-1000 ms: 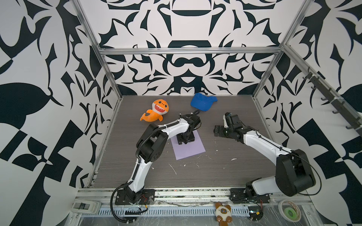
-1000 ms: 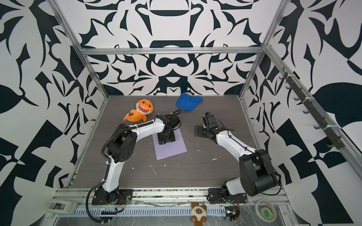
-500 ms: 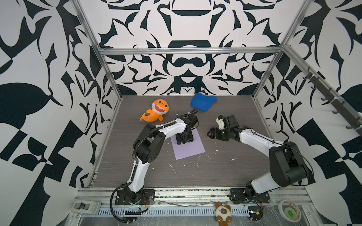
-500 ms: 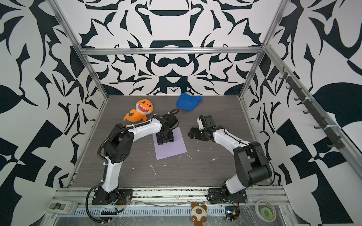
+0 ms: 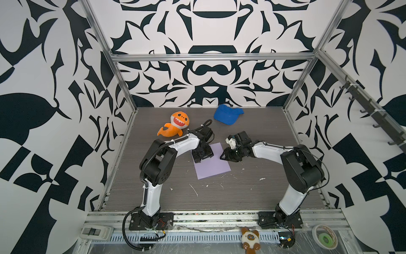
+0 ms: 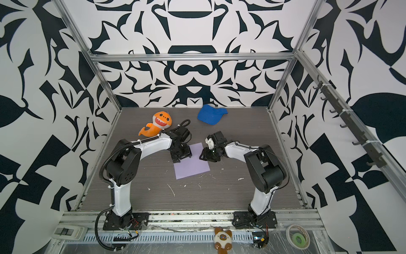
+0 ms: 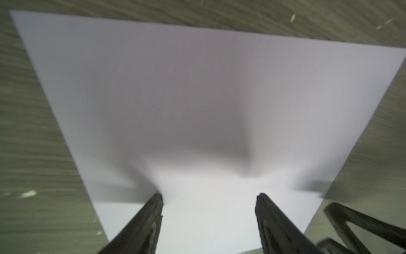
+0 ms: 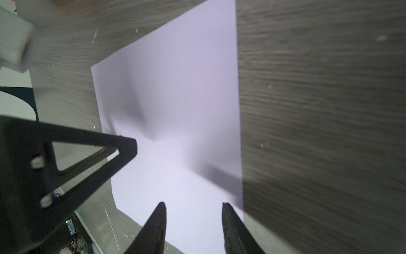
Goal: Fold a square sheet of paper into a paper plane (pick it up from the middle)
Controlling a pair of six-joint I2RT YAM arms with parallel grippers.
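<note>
1 square sheet of paper [image 5: 212, 167], 1 orange plush shark [image 5: 175, 126], 1 blue fabric cap [image 5: 227, 114], 1 brown plush toy [image 5: 250, 239], 1 tape roll [image 5: 325, 238].

The desk [image 5: 241, 198] in front of the square sheet of paper [image 5: 212, 168] lies open. Behind it the plush shark [image 5: 174, 127] and blue cap [image 5: 227, 114] narrow the way.

Legible markings: none. I read no text, label, brand, number or sign in any view. The square sheet of paper [image 5: 212, 167] presents a plain lavender face. On the switch box [image 5: 96, 232] at the front rail, any marking is too small for me to tell. The wall pattern [image 5: 208, 72] consists of abstract black-and-white shapes, not lettering.
</note>
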